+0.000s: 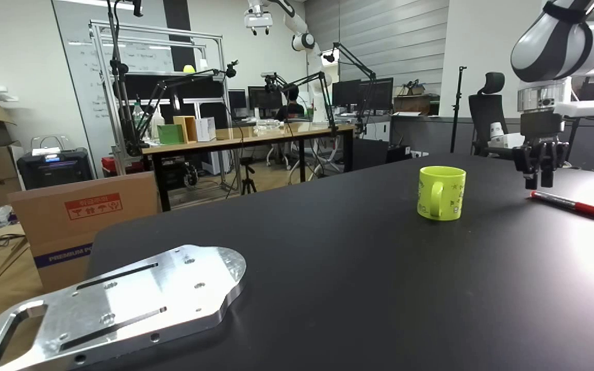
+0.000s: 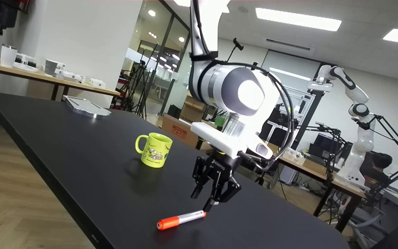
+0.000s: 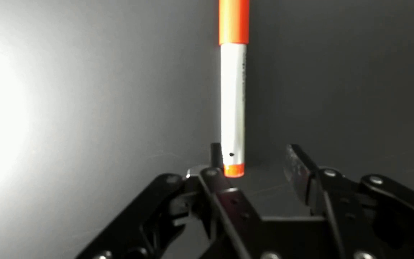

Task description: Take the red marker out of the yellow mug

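Black table (image 1: 302, 288), marker (image 2: 181, 219) lying flat, gripper (image 3: 255, 158) spread at its end

The wrist view has it: fingers (image 3: 302, 174) wide apart, the marker's tail end in the gap, right beside one finger; touching or not, I can't tell. The red cap (image 2: 169, 222) runs off that view, but both exterior views carry the whole marker, in from the table's edges. Only they show the mug (image 1: 449, 191), upright between marker and metal plate (image 2: 86, 106), the plate by the far edge in an exterior view. The mug's rim shows; its floor is hidden.
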`<state>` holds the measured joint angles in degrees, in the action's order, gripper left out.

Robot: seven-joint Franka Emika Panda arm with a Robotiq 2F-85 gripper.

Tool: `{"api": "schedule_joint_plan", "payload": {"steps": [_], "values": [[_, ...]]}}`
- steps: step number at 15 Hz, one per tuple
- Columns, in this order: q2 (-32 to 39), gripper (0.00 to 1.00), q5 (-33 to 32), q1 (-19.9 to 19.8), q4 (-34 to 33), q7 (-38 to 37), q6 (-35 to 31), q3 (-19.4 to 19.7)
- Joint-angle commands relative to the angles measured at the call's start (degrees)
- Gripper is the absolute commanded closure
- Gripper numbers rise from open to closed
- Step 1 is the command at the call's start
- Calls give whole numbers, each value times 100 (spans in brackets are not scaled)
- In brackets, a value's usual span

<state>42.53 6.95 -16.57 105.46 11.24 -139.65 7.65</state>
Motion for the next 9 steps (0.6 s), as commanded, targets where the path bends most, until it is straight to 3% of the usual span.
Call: {"api": "schedule_joint_plan", "payload": {"steps": [1, 4, 5, 6, 8, 9], "values": [[-773, 21, 3, -29, 646, -39, -2, -127], [-1246, 0, 25, -40, 1079, 54, 108, -184], [-1366, 0, 4, -13, 1219, 27, 232, -171], [-922, 12, -13, -25, 728, 14, 145, -160], [-1166, 0, -2, -10, 989, 26, 218, -158], [-1216, 0, 0, -8, 1053, 28, 219, -156]]}}
